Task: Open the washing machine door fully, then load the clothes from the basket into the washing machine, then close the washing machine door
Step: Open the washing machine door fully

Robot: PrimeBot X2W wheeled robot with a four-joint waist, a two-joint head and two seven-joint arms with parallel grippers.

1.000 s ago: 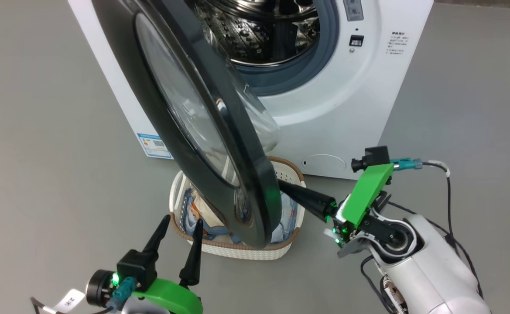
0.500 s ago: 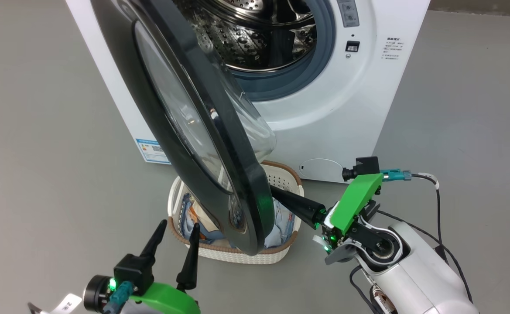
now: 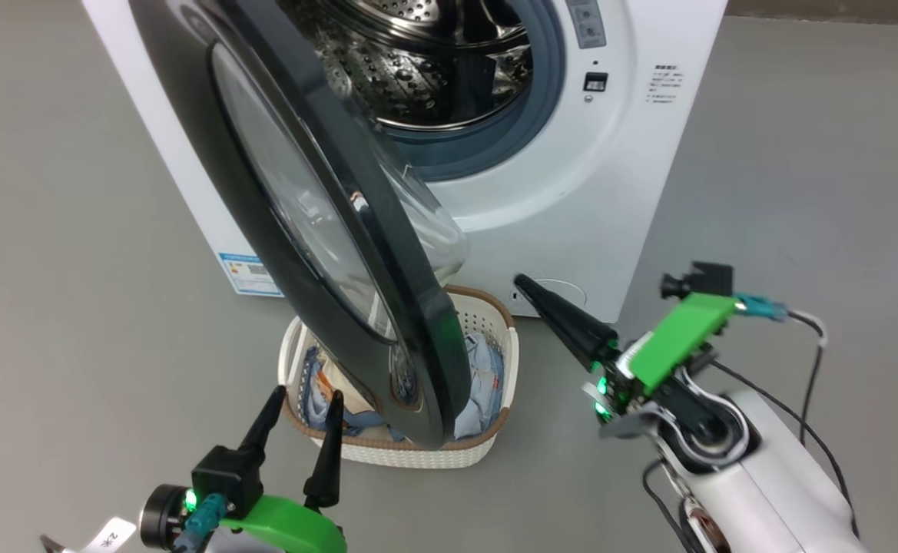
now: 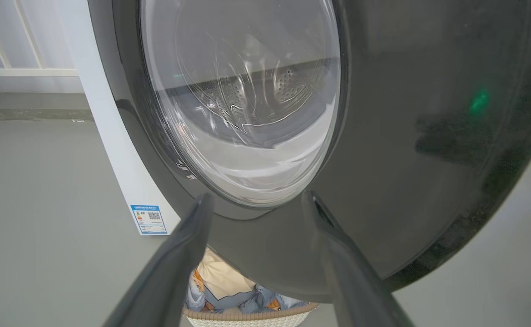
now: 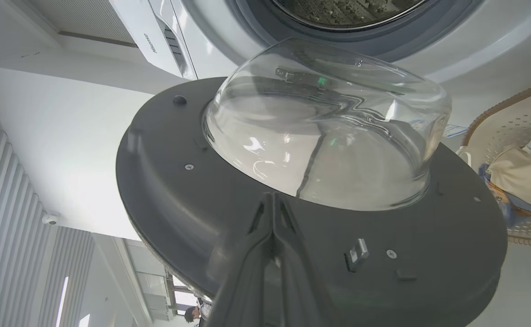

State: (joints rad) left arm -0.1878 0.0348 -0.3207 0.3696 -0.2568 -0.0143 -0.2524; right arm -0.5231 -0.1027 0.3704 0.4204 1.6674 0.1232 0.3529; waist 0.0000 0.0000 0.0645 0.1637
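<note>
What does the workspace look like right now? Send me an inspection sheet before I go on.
Surface: plain grey floor.
Job's things: washing machine door partly open, lower edge over the basket; clothes in the basket; washing machine drum shows no clothes in its visible part.
Clutter: nothing seen.
Pincers: left pincer open, empty, before the basket, facing the door's outer side; right pincer shut, empty, apart from the door, to its right.
Cables: black cable with teal plug loops off the right wrist.
Surroundings: white wall, slatted panels.
</note>
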